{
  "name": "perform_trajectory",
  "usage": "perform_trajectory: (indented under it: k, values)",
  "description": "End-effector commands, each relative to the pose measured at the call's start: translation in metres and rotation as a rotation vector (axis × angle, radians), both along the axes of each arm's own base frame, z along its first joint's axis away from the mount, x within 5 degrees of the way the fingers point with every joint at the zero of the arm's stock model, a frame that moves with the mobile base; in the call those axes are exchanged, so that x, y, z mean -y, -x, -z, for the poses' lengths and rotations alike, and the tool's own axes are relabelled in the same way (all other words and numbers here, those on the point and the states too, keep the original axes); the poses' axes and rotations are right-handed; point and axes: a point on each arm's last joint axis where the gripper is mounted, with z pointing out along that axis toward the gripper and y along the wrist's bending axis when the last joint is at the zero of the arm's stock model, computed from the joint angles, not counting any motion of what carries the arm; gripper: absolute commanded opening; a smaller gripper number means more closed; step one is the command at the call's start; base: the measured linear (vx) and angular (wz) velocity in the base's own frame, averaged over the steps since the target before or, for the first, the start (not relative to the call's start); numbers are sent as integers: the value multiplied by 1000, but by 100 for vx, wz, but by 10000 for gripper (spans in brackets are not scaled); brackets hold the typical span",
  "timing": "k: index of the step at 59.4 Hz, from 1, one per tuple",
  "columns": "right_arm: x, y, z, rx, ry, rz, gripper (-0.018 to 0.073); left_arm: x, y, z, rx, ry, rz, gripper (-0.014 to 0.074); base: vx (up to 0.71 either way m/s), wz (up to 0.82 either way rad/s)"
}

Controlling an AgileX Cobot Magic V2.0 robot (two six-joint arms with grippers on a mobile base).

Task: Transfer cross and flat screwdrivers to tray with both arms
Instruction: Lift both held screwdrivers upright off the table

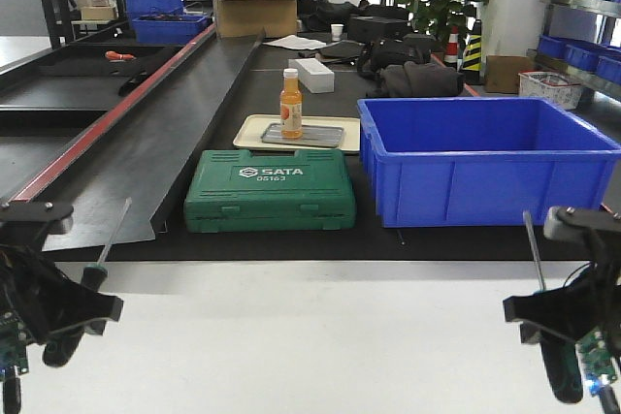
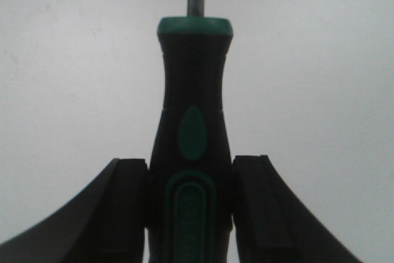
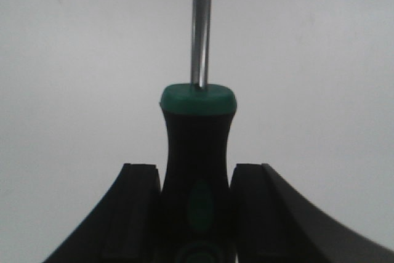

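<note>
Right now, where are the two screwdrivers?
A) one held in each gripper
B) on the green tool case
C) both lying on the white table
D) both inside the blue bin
A: the left gripper clamps the left-hand screwdriver by its handle, and the right gripper clamps the right-hand screwdriver.

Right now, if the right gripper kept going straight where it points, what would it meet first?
Probably the white table; the right gripper points down at it, at a slant. Depth is unclear, and the tip would touch first.
</note>
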Motion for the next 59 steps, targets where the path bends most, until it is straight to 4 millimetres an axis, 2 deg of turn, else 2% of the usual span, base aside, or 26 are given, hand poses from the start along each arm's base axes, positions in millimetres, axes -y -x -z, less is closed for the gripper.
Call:
perform_trajectory:
  k: [1, 15, 23, 31, 39, 49, 59]
  values:
    - [0, 26, -50, 274, -5, 0, -8, -1, 20, -51, 206, 45, -5, 0, 0, 0]
    - [1, 100, -90, 589, 5, -6, -8, -9, 70, -107, 408, 71, -4, 0, 0, 0]
    - [2, 138, -102, 704, 16, -8, -8, -13, 98, -125, 505, 80, -3, 0, 0, 0]
    - [3, 172, -113, 815, 16, -4, -8, -18, 129, -118, 583, 90, -6, 0, 0, 0]
    - [3, 195, -122, 885, 15, -5, -8, -23, 159, -109, 656, 101, -13, 0, 0, 0]
    - [3, 212, -127, 943, 15, -4, -8, -28, 197, -108, 741, 107, -10, 0, 0, 0]
    - [3, 223, -130, 975, 14, -4, -8, -34, 234, -122, 883, 128, -12, 0, 0, 0]
